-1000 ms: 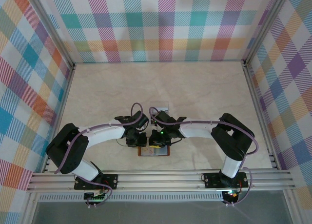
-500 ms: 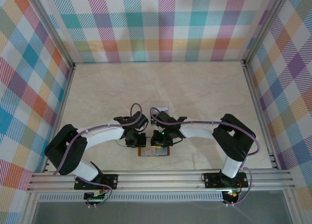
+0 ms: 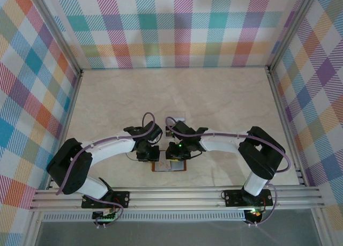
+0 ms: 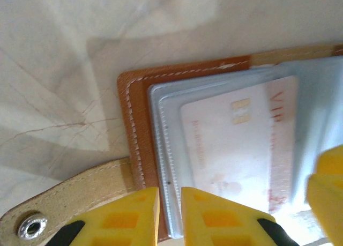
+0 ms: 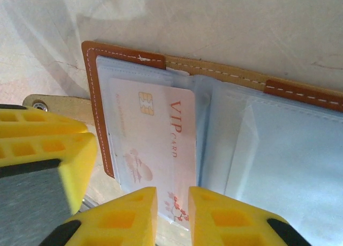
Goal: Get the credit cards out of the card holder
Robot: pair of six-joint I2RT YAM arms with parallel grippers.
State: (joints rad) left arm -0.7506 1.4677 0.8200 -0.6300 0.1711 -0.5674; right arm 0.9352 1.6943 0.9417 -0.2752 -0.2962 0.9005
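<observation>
The card holder (image 3: 156, 167) lies open and flat near the table's front edge, brown leather (image 4: 136, 128) with clear pockets and a snap tab (image 4: 69, 198). A whitish credit card (image 5: 155, 133) printed "VIP" sits in the left pocket (image 4: 236, 144), its near end reaching past the leather edge. My left gripper (image 4: 169, 216) is part open over the holder's left pocket edge. My right gripper (image 5: 172, 216) has its fingers a narrow gap apart, with the card's near end between them. Both grippers (image 3: 146, 156) (image 3: 176, 156) meet over the holder (image 5: 94, 96).
A small pale flat rectangle (image 3: 178, 119) lies on the table behind the grippers, partly under a cable. The metal rail (image 3: 171, 195) runs just in front of the holder. Plaid walls close three sides; bare marble tabletop (image 3: 177, 96) stretches behind.
Both arms have shifted slightly over the holder. The right gripper's fingers have eased apart a little. The holder has stayed in place.
</observation>
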